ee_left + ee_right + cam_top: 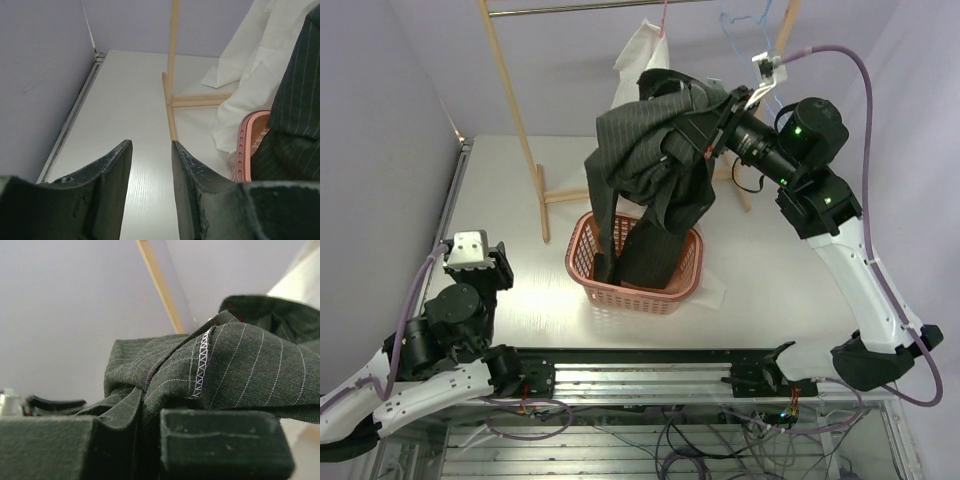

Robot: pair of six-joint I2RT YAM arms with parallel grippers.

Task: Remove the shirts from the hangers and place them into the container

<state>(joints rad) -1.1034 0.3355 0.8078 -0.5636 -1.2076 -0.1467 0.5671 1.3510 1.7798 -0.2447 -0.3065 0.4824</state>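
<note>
The dark pinstriped shirt (650, 150) hangs bunched in the air above the salmon-pink container (582, 275), with its lower end reaching down inside. My right gripper (708, 130) is shut on the shirt's upper edge; the right wrist view shows the shirt's fabric (240, 360) pinched between the jaws of that gripper (147, 415). The cream-white shirt (638, 60) hangs on the pink hanger (664, 15). A light blue hanger (738, 30) hangs bare on the rail. My left gripper (485, 255) is raised above the table's left, open and holding nothing (151, 145).
The wooden rack's post (515, 130) and foot (565, 195) stand behind the container, with a metal rail (580, 8) across the top. In the left wrist view the white shirt (255, 60) drapes down to the table beside the container's rim (246, 145). A wall runs along the left table edge (75, 115).
</note>
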